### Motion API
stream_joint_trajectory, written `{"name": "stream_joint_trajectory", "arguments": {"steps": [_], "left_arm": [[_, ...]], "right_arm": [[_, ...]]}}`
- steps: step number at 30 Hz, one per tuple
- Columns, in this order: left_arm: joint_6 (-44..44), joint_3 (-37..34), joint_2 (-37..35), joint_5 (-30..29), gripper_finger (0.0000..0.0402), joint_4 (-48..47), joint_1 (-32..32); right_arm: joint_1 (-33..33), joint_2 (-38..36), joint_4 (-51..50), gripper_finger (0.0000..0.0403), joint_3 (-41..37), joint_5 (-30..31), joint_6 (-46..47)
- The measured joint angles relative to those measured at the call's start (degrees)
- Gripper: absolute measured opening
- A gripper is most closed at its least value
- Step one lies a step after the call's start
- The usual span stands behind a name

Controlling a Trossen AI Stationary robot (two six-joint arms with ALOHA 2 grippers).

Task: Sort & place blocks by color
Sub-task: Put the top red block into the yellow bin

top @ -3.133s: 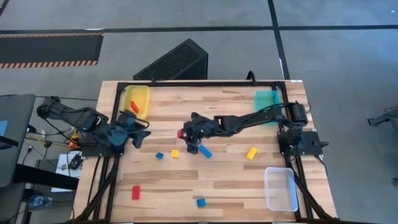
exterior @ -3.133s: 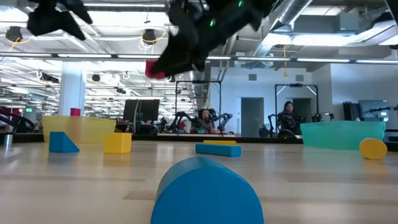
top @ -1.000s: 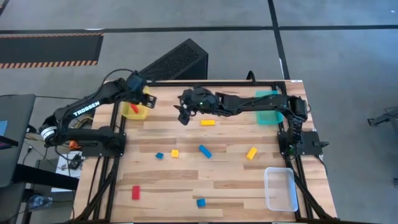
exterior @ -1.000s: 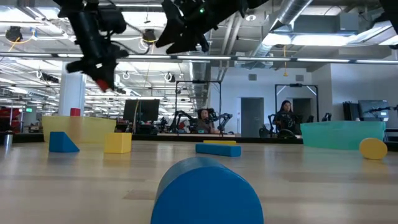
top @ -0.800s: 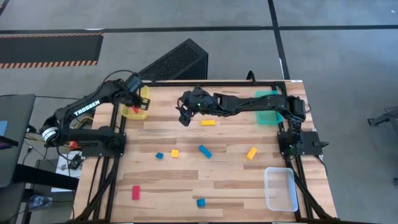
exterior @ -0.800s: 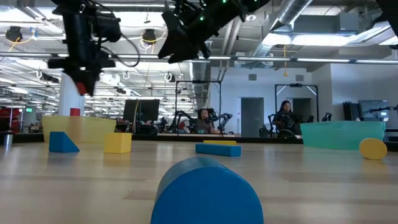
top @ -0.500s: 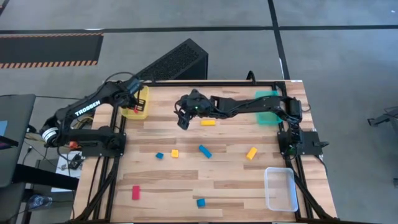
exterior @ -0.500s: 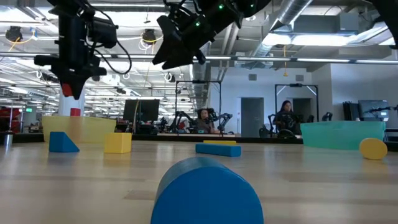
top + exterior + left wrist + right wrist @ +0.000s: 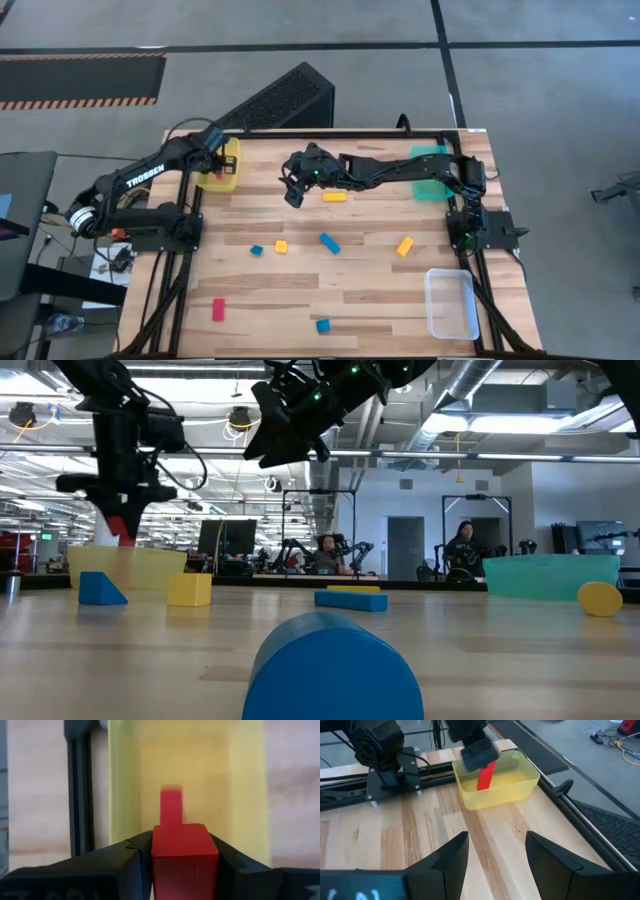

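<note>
Left tool (image 9: 185, 851) (red block (image 9: 184, 852), base hidden)

Wooden table (image 9: 330, 290), yellow tray (image 9: 226, 172) at far-left corner, teal tray (image 9: 430, 157) at far-right corner, clear tray (image 9: 451, 303) at near-right corner.

Even, bright overhead light with soft shadows — ceiling lamps (image 9: 238, 417) glare in the low view, where the near blue cylinder (image 9: 333, 668) is out of focus, and the left wrist view is blurred beyond the held block and fingers.
</note>
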Motion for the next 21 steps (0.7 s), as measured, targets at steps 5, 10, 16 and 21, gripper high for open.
{"name": "stream_joint_trajectory", "arguments": {"steps": [5, 10, 16, 21], "left_arm": [[3.87, 2.34, -0.02, -3.13, 0.0108, 2.46, 1.56], [7.03, 2.49, -0.02, 0.18, 0.0110, 3.00, 4.11], [6.17, 1.96, -0.02, 3.39, 0.0110, -1.39, 4.46], [3.93, 0.09, -0.18, 5.81, 0.0111, -1.72, 4.43]], "right_arm": [[-0.59, 0.00, 0.32, 0.0216, 0.00, -0.06, -0.50], [-2.69, 0.00, 1.65, 0.0216, 0.00, -1.59, -0.66], [-6.36, 0.00, 2.36, 0.0216, 0.00, -9.02, -0.65], [-8.80, 0.00, 2.78, 0.0216, 0.00, -9.87, -3.99]]}}
